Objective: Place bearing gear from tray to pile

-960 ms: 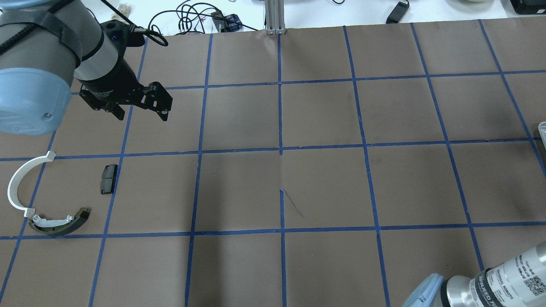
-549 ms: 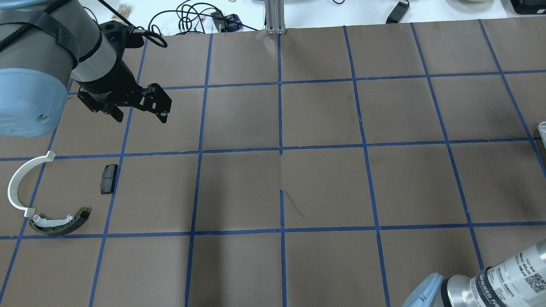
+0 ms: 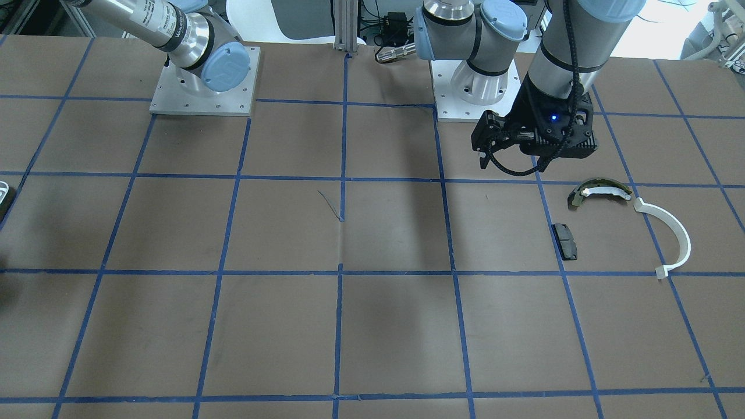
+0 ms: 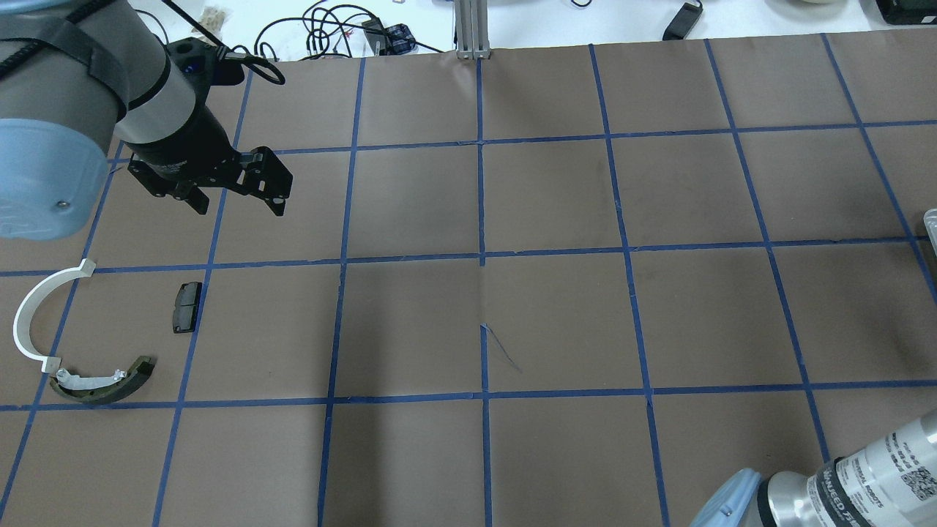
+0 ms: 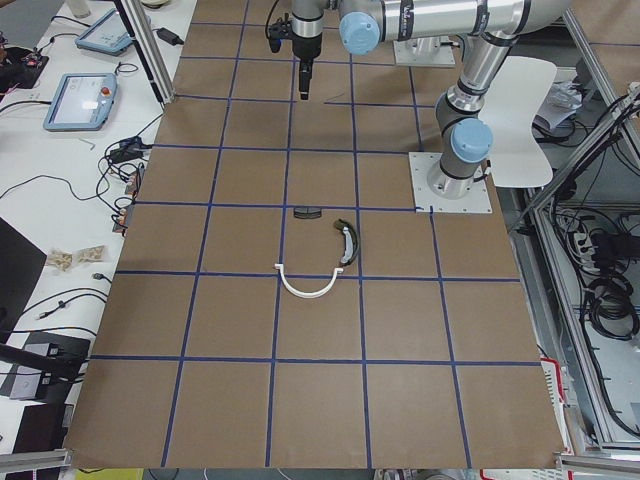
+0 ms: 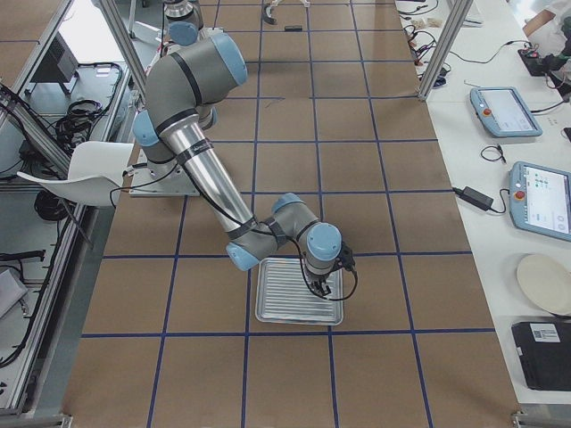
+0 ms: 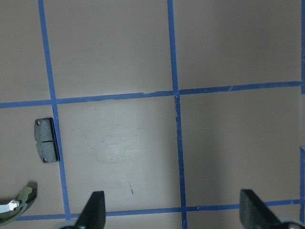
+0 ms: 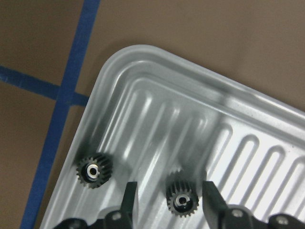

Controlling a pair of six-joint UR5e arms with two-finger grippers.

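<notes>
In the right wrist view two small black bearing gears lie in a corner of the ribbed tray. My right gripper is open, low over the tray, and one gear sits between its fingers. The other gear lies to their left. The pile is a white half-ring, an olive-and-white shoe and a black pad. My left gripper hangs open and empty above the mat, just beyond the pile. Its fingertips frame bare mat.
Brown mat with a blue tape grid covers the table. Only a sliver of the tray shows at the overhead view's right edge. Cables and an aluminium post stand past the far edge. The right arm's body fills the near-right corner.
My left arm has drifted slightly to the left, its gripper still open. The pile's parts have not moved.
</notes>
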